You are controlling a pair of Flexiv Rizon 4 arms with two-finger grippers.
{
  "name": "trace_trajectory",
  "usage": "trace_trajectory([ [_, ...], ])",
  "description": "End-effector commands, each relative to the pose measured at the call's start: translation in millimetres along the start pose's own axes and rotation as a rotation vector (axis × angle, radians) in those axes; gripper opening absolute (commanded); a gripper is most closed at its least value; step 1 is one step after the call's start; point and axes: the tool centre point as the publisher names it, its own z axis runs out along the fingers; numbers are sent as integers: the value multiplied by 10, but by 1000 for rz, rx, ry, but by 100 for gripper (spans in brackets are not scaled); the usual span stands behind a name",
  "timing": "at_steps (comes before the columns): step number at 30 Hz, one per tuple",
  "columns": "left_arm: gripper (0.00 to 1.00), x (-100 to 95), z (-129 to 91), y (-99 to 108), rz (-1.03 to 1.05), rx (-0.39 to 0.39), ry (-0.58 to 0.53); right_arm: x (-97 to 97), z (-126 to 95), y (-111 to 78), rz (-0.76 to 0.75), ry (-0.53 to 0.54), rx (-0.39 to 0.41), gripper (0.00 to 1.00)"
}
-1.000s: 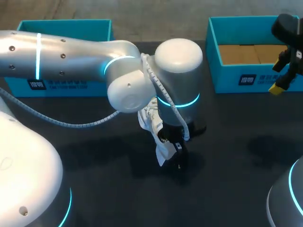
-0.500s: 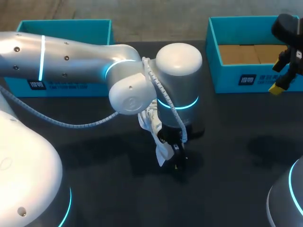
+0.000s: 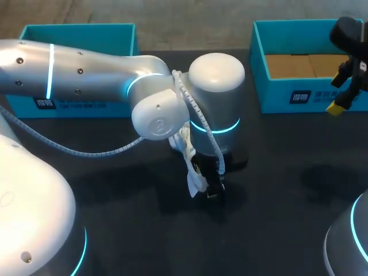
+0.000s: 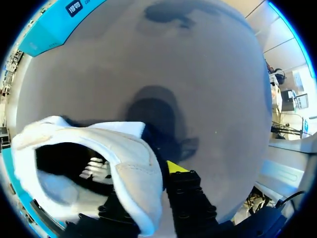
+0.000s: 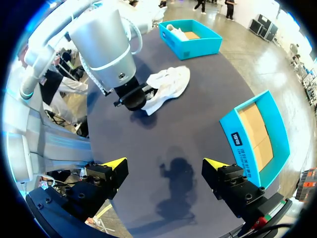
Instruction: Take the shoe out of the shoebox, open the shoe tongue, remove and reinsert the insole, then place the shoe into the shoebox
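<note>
Your left claw (image 3: pixel 211 186) points straight down at the dark table (image 3: pixel 276 218), near its middle. It is pinched narrow on the white shoe (image 3: pixel 187 150). In its own wrist view the shoe's padded edge runs down between the two black fingers (image 4: pixel 190 198), one on each side of it. Only one yellow tip (image 4: pixel 173 167) shows; the other is hidden behind the fabric. The shoe's open mouth lies to one side of the claw, dark inside, with laces (image 4: pixel 95 168) showing within. In the head view the shoe hangs alongside the claw. You cannot tell from these views whether any part of it rests on the table.

Your right claw (image 5: pixel 163 164) is spread wide, holding nothing and touching nothing. Bare table and the claw's own shadow (image 5: pixel 178 173) lie under it. It hovers well apart from the shoe, which sits ahead of it in the other claw's grip. Just beside one of its fingers stands a teal shoebox (image 5: pixel 241 156) with a brown floor. A second teal shoebox (image 5: pixel 198 47) stands farther ahead, beyond the shoe, with something pale inside it.
</note>
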Motion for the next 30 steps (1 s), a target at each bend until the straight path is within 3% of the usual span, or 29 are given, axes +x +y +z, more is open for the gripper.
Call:
trace_trajectory([
  [1, 0, -12, 10, 1, 8, -7, 22, -15, 2, 21, 2, 3, 5, 100],
  [7, 0, 43, -173, 36, 54, -49, 36, -15, 2, 21, 2, 3, 5, 100],
  [12, 0, 64, -492, 77, 98, -105, 50, -15, 2, 21, 2, 3, 5, 100],
  [13, 0, 72, -573, 95, 110, -83, 56, -15, 2, 21, 2, 3, 5, 100],
  [14, 0, 75, -633, 100, 109, -118, 58, -15, 2, 21, 2, 3, 5, 100],
  [30, 0, 26, -1638, 289, 88, -83, 3, -15, 2, 21, 2, 3, 5, 100],
])
